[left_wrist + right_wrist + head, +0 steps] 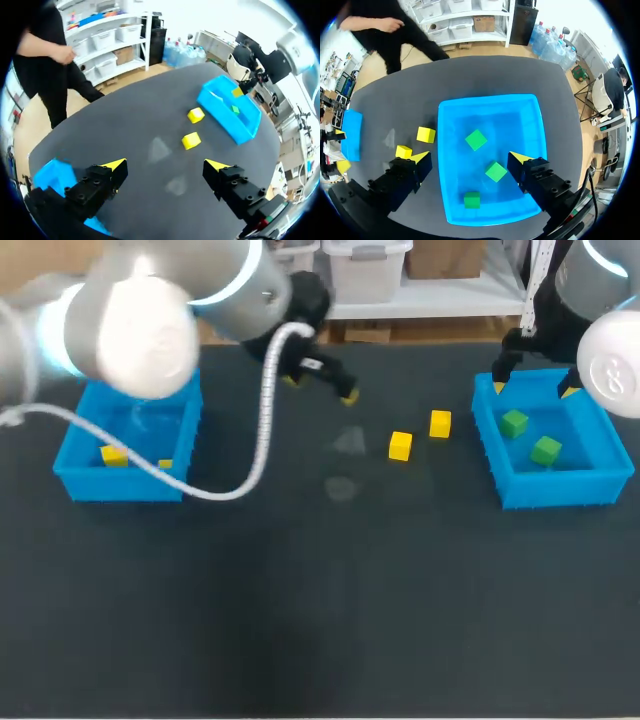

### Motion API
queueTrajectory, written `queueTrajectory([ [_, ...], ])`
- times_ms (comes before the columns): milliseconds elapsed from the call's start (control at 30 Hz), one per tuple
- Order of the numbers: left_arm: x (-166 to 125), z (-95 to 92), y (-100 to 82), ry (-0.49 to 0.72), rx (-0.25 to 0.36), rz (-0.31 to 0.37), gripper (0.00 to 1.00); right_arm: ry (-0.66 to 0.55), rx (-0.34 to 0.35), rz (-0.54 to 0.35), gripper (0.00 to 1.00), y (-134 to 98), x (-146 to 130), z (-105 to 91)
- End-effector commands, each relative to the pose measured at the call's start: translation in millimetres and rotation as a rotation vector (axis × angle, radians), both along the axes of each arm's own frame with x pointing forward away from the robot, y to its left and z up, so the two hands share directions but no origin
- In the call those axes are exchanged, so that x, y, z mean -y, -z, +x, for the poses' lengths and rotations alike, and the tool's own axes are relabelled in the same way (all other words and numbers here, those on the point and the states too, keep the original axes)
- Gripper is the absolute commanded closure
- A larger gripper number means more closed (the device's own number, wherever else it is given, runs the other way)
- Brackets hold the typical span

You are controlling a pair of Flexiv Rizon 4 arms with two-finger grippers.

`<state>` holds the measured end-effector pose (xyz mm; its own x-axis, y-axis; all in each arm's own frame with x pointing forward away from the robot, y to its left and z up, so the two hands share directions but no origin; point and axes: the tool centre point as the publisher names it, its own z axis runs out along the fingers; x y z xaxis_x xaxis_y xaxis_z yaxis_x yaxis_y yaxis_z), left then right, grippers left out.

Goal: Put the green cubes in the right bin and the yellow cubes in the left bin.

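Cubes of two colours lie sorted only in part; you have two bins on the dark bench (300, 620), the left bin (120, 483) near the left edge and the right bin (560, 488) near the right edge. Inside the left bin you can see two yellow cubes, one (113, 455) by the front wall and another (165, 464) just beside it, partly hidden by the white cable (262, 430) that droops from your left arm (140, 330). Inside the right bin lie three green cubes, apart from one another: one (476, 139) near the middle; one (496, 171) close to it; one (472, 199) against a wall.

Two more yellow cubes sit on the open bench, toward the far edge and nearer the right bin than the left; the first (400, 445) lies near the second (440, 423), not touching it.

Your left jaws are spread and hold nothing; they hang above the bench near the far edge, between the bins, with both loose yellow cubes ahead of them and the right bin beyond.

Your right arm (610, 360) holds its jaws over the right bin; they too are spread and empty, one finger outside the bin wall on the side of the loose cubes, the other over the bin's inside.
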<state>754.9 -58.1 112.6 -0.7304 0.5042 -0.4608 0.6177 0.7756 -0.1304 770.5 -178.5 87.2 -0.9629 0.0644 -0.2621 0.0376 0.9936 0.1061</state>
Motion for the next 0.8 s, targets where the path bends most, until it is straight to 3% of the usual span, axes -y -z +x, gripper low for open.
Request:
queueTrajectory([
  [33,66,44.9,34.8,0.030,-0.111,0.119,0.00,0.003,0.007,-0.002,0.00,0,0,-2.9],
  [300,103,57.8,83.8,0.013,-0.204,0.205,0.00,0.003,0.007,-0.002,0.00,0,0,-2.9],
  [467,108,60.7,104.9,-0.017,-0.225,0.308,0.00,0.003,0.007,-0.002,0.00,0,0,-2.9],
  [800,114,56.9,109.2,-0.027,-0.247,0.363,0.00,0.003,0.007,-0.002,0.00,0,0,-2.9],
])
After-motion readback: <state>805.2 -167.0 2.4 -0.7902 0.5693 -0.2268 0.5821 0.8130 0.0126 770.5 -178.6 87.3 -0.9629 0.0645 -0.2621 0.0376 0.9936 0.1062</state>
